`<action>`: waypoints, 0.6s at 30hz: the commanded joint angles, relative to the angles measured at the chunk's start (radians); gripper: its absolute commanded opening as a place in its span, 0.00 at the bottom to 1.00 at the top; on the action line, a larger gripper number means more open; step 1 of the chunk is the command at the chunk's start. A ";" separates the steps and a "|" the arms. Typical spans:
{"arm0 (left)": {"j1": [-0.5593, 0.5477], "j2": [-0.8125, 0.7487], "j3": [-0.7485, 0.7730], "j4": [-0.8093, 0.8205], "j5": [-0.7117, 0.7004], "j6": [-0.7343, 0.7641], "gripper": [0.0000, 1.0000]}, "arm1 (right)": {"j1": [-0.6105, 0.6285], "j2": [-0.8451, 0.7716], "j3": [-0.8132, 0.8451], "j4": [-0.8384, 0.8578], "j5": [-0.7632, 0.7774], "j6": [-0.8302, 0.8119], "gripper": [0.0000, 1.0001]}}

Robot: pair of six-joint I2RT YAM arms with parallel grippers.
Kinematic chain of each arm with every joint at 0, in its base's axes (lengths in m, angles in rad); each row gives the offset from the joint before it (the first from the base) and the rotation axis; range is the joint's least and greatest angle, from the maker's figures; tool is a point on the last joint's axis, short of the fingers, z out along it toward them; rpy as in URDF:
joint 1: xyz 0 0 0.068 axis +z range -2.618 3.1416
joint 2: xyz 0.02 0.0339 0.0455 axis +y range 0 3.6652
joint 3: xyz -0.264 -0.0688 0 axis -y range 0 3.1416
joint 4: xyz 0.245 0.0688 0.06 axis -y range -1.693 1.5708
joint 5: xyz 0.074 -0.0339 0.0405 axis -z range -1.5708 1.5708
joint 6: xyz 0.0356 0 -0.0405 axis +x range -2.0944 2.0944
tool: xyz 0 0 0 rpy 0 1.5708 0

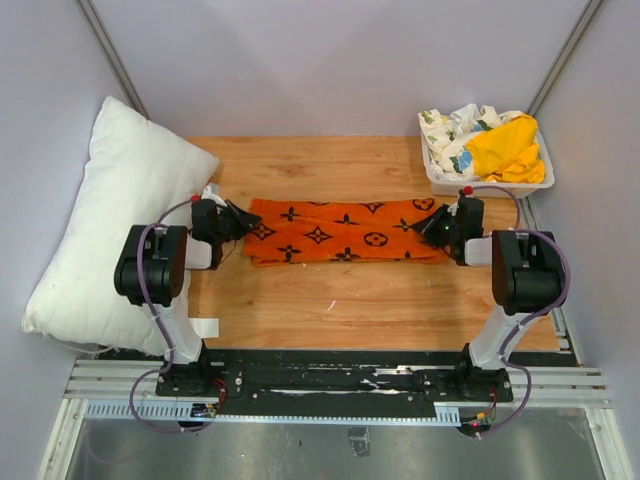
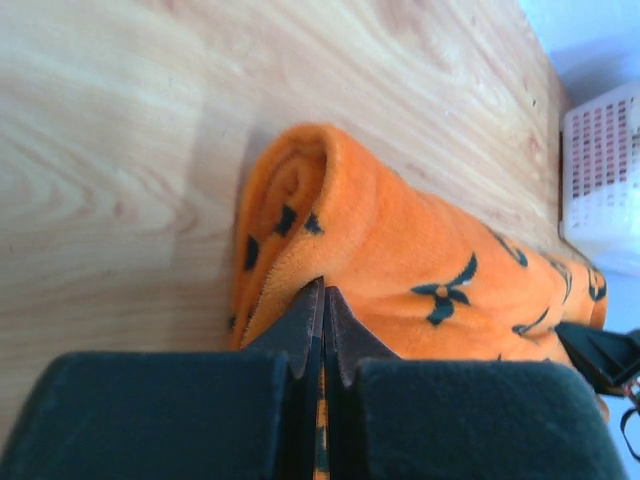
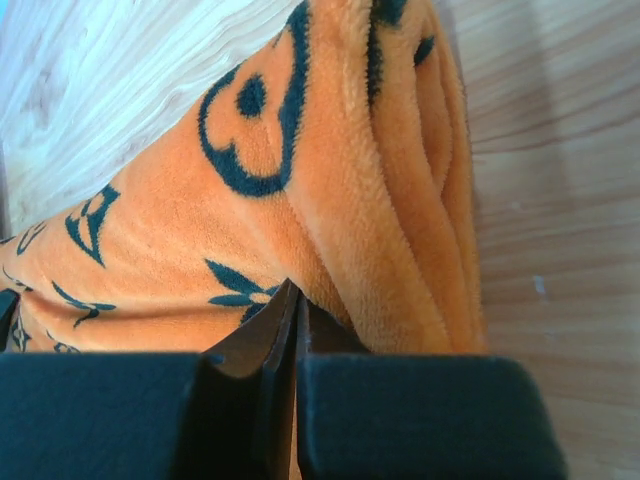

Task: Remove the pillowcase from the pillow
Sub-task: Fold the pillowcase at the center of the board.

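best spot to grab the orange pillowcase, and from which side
Its two short ends, one arm each, coming in low from the outer sides. The pillowcase lies folded in a long flat strip on the table, each end a thick layered fold jaws can pinch, as the left gripper and right gripper do.

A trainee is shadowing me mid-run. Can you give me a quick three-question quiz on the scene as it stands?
1. True or false: the pillow is inside the pillowcase.
2. What is the left gripper shut on? A: the pillowcase. B: the pillow. C: nothing.
3. Fill in: the yellow cloth lies in the white ___ at the table's far right corner.

Key: 1 false, the pillow leans bare at the left wall and the pillowcase lies folded on the table. 2 A. 3 basket.
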 commanded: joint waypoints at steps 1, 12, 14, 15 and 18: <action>0.037 -0.071 0.084 -0.113 -0.108 0.042 0.00 | -0.030 -0.057 -0.048 0.012 0.069 0.007 0.01; -0.228 -0.282 0.274 -0.364 -0.241 0.317 0.44 | 0.212 -0.305 0.111 -0.164 0.157 -0.166 0.61; -0.285 -0.260 0.285 -0.345 -0.241 0.314 0.67 | 0.276 -0.273 0.166 -0.175 0.164 -0.216 0.74; -0.306 -0.235 0.287 -0.319 -0.225 0.305 0.75 | 0.300 -0.245 0.195 -0.177 0.158 -0.233 0.78; -0.339 -0.116 0.310 -0.250 -0.149 0.266 0.83 | 0.342 -0.116 0.278 -0.163 0.105 -0.235 0.82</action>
